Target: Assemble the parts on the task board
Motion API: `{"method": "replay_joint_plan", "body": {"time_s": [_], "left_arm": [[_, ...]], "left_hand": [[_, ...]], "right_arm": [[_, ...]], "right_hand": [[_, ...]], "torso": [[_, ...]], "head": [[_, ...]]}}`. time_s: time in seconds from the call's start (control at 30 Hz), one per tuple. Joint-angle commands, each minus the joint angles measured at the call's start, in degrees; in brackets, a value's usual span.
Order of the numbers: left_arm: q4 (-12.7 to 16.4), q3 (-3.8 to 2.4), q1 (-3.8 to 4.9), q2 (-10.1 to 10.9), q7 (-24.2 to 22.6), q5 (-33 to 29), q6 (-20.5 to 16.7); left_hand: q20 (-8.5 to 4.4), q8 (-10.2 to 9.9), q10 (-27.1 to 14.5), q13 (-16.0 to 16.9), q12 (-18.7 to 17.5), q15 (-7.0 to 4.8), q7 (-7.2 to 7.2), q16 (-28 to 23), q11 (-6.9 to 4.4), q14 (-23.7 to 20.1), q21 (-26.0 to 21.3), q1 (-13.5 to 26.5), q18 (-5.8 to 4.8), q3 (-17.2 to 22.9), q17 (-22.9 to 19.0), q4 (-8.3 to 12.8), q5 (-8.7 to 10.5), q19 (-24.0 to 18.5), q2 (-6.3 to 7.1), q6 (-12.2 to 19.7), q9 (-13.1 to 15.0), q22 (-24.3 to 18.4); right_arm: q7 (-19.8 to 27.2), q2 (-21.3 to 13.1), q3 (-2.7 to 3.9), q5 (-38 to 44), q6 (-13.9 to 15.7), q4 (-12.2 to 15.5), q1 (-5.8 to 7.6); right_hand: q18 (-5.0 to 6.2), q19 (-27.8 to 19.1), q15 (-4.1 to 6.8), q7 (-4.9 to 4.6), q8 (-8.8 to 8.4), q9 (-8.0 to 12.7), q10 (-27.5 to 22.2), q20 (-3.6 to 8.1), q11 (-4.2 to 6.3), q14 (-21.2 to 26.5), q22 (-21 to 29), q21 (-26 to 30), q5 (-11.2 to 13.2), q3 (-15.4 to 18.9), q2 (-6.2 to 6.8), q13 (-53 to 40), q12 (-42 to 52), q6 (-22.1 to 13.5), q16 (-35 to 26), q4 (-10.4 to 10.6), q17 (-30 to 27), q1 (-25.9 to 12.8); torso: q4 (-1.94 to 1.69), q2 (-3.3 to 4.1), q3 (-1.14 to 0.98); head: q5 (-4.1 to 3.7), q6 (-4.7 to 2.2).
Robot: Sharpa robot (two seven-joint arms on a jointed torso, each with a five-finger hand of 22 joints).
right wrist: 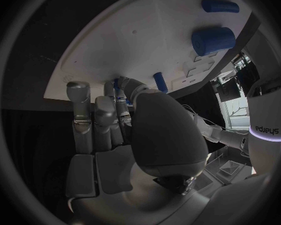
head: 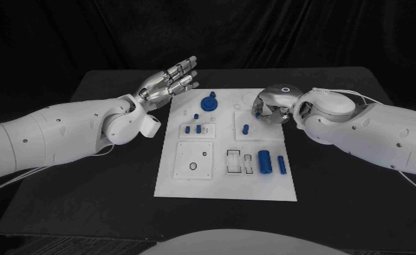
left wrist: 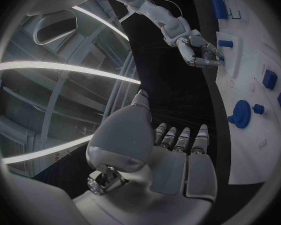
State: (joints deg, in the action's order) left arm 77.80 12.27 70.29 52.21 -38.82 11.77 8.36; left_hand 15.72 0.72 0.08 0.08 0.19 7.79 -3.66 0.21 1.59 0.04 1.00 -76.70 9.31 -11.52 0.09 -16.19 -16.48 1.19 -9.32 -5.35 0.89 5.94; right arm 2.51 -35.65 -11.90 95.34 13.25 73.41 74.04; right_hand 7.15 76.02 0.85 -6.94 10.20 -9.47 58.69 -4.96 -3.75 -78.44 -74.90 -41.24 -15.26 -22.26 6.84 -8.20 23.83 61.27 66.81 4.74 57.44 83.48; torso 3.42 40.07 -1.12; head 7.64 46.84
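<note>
At the task board's (head: 227,189) far right, the right robot hand (head: 270,108) curls over something blue; grip unclear. Left robot hand (head: 170,82) hovers spread, empty. Risk: fingers jam or knock the small peg (head: 245,128).

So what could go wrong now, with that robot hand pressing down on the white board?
1. The right hand has its fingertips down at the far right part of the task board. A small blue piece seems to sit between the fingers; it could slip or tip.
2. The blue peg stands just beside that hand, so the hand might knock it.
3. The left hand hovers open beside the board, not holding it, so the board could slide.
</note>
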Motion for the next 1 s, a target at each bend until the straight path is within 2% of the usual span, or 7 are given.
{"method": "replay_joint_plan", "body": {"time_s": [0.03, 0.37, 0.4, 0.53, 0.8, 1.0], "left_arm": [[-0.06, -0.04, -0.15, -0.16, -6.27, -0.42, 0.77], [-0.17, -0.04, -0.3, -0.2, -5.96, -0.42, 0.93], [-0.18, -0.04, -0.31, -0.21, -5.93, -0.42, 0.94], [-0.27, -0.04, -0.34, -0.28, -5.79, -0.42, 1.0], [-0.27, -0.04, -0.36, -0.25, -5.61, -0.42, 0.93], [-0.23, -0.04, -0.37, -0.26, -5.4, -0.42, 0.9]], "left_hand": [[0.31, 0.26, -0.01, -0.06, -0.17, 0.27, 0.23, -0.15, 0.35, 0.03, 0.17, -0.46, 1.12, 0.03, -0.05, 0.46, -0.18, 0.1, -0.01, -0.1, 0.07, 0.31], [0.46, 0.26, 0.03, -0.04, -0.15, 0.4, 0.3, -0.1, 0.49, 0.09, 0.25, -0.66, 1.11, -0.04, -0.02, 0.55, -0.25, 0.24, -0.15, -0.15, 0.08, 0.57], [0.93, 0.28, 0.25, 0.04, -0.07, 1.44, 0.83, 0.56, 1.04, 0.89, 0.84, -2.34, 1.03, 0.17, 0.34, 2.0, -1.94, 1.25, -0.17, -0.3, 0.11, 2.31], [0.95, 0.28, 0.33, 0.07, -0.05, 1.76, 0.9, 0.81, 1.31, 1.12, 0.93, -3.37, 0.93, 0.12, 0.41, 3.14, -3.5, 1.59, -0.43, -0.3, 0.1, 2.48], [0.98, 0.27, 0.38, 0.09, -0.03, 1.97, 0.97, 1.05, 1.45, 1.35, 1.02, -4.11, 0.88, 0.14, 0.49, 3.95, -4.58, 1.85, -0.71, -0.26, 0.1, 2.67], [0.99, 0.27, 0.4, 0.09, -0.02, 2.03, 1.0, 1.13, 1.49, 1.41, 1.05, -4.45, 0.86, 0.15, 0.51, 4.35, -4.97, 1.96, -0.79, -0.28, 0.1, 2.73]], "right_arm": [[1.09, -0.17, 0.01, -0.01, 2.06, 0.18, -0.14], [0.87, -0.11, 0.01, -0.01, 1.95, 0.23, -0.14], [0.82, -0.11, 0.01, -0.01, 1.95, 0.23, -0.14], [0.7, -0.13, 0.01, -0.01, 2.32, 0.26, -0.14], [1.01, -0.57, 0.01, -0.01, 4.49, 0.64, -0.11], [0.74, -1.7, 0.02, -0.01, 5.25, 2.33, 0.44]], "right_hand": [[0.95, -0.27, -0.01, -0.03, 0.91, -0.73, 0.88, -0.04, 0.14, 0.33, -4.19, 0.54, -0.11, -0.21, -0.39, -0.16, 0.39, 1.28, -0.58, -0.5, -0.7, 0.74], [0.96, -0.28, -0.02, -0.04, 0.94, -0.8, 0.97, -0.04, 0.15, 0.32, -4.18, 0.56, -0.11, -0.21, -0.39, -0.14, 0.35, 1.3, -0.63, -0.57, -0.73, 0.76], [1.05, -0.37, 0.44, 0.13, 1.35, -1.24, 3.46, 0.26, 0.66, 0.79, -4.28, 0.49, -0.28, -0.74, 0.05, -0.25, 0.75, 2.45, -1.81, -2.37, -2.0, 2.53], [1.05, -0.5, 0.61, 0.2, 1.05, -1.46, 4.84, 0.54, 0.8, 0.92, -4.35, 0.6, -0.45, -1.36, 0.13, 0.15, -0.16, 2.93, -3.02, -3.47, -3.2, 3.21], [1.02, -0.55, 0.68, 0.25, 0.86, -1.58, 5.57, 0.64, 0.88, 0.85, -4.39, 0.52, -0.25, -1.6, 0.06, 0.33, -0.69, 3.31, -3.48, -3.84, -3.56, 3.27], [0.95, -0.52, 0.68, 0.25, 0.6, -1.6, 5.84, 0.66, 0.89, 0.68, -4.45, 0.21, 0.31, -1.57, 0.11, 0.49, -1.18, 3.4, -3.6, -3.85, -3.58, 2.97]], "torso": [[0.0, -0.03, 0.06], [0.09, -0.01, 0.0], [0.09, -0.01, 0.0], [0.15, -0.03, 0.01], [0.18, -0.06, -0.03], [0.15, -0.1, -0.02]], "head": [[0.03, 0.11], [0.22, 0.27], [0.22, 0.27], [0.33, 0.31], [0.55, 0.4], [0.77, 0.54]]}}
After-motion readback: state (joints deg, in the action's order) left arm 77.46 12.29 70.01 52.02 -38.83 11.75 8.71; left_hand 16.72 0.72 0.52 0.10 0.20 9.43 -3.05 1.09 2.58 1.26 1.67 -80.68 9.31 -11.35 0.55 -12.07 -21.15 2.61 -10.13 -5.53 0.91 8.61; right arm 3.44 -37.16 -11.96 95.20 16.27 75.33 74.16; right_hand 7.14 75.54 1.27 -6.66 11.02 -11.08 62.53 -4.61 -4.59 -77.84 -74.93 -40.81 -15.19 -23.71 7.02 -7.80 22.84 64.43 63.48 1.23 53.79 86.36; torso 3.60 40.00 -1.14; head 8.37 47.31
